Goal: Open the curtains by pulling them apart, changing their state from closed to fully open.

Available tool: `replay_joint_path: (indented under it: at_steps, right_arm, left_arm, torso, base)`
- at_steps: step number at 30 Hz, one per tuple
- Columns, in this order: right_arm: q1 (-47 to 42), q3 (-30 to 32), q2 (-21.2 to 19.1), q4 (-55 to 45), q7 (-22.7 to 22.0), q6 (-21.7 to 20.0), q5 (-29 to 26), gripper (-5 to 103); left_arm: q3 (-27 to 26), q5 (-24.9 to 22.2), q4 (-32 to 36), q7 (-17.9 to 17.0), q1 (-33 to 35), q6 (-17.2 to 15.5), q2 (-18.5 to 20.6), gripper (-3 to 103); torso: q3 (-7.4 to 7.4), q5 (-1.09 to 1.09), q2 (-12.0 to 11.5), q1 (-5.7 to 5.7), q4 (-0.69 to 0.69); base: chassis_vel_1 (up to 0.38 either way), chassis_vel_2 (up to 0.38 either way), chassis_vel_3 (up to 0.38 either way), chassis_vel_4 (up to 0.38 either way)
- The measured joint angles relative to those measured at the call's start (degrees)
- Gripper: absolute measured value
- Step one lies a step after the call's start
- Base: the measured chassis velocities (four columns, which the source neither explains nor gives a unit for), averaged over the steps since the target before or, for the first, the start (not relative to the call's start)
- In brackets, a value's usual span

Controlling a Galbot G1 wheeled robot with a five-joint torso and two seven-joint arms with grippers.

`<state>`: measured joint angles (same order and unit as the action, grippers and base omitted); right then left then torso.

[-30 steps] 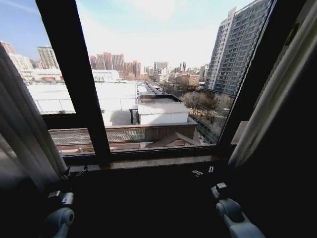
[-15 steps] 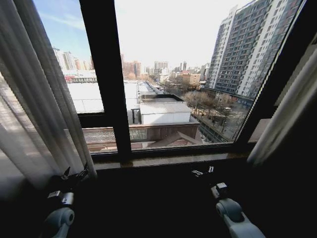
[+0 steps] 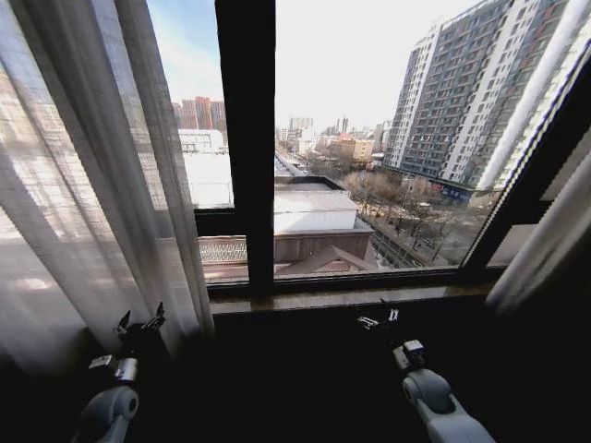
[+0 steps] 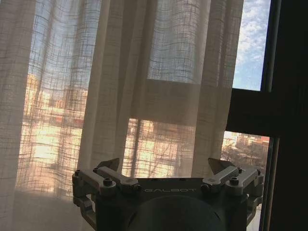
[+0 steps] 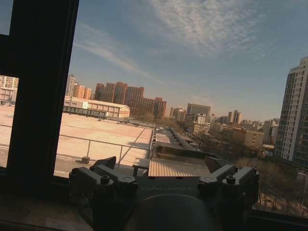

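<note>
Left gripper [image 3: 138, 323] open before curtains [image 3: 88, 185], tops cropped.

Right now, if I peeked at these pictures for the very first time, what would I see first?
Probably the big sunny city view through the window, split by a thick black window frame bar. Next, the tall see-through white curtains hanging in folds on the left, with another bunched panel at the far right. Down low, the left gripper sits open near the curtain, and the right gripper sits open below the sill.
</note>
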<state>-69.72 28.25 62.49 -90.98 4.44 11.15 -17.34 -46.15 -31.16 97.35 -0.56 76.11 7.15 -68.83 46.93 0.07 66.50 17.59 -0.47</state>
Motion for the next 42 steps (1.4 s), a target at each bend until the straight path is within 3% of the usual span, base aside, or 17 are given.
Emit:
replay_joint_path:
  at_steps: [9, 34, 42]
  right_arm:
    - [0.00, 0.01, 0.00, -0.01, 0.00, 0.00, 0.00, 100]
    - [0.00, -0.02, 0.01, 0.00, 0.00, 0.00, 0.00, 100]
    - [0.00, -0.02, 0.01, -0.01, -0.01, 0.00, 0.00, 100]
  left_arm:
    - [0.00, 0.00, 0.00, 0.00, 0.00, 0.00, 0.00, 100]
    - [-0.02, 0.00, 0.00, -0.03, 0.00, 0.00, 0.01, 100]
    - [-0.02, 0.00, 0.00, -0.02, 0.00, 0.00, 0.01, 100]
  torso:
    - [0.00, -0.10, 0.00, 0.00, 0.05]
    - [0.01, -0.03, -0.02, 0.03, 0.03]
    - [-0.01, -0.10, 0.00, -0.02, 0.05]
  base:
    - [-0.050, 0.026, 0.046, -0.023]
    - [-0.048, 0.020, 0.051, -0.014]
    - [-0.017, 0.000, 0.011, 0.004]
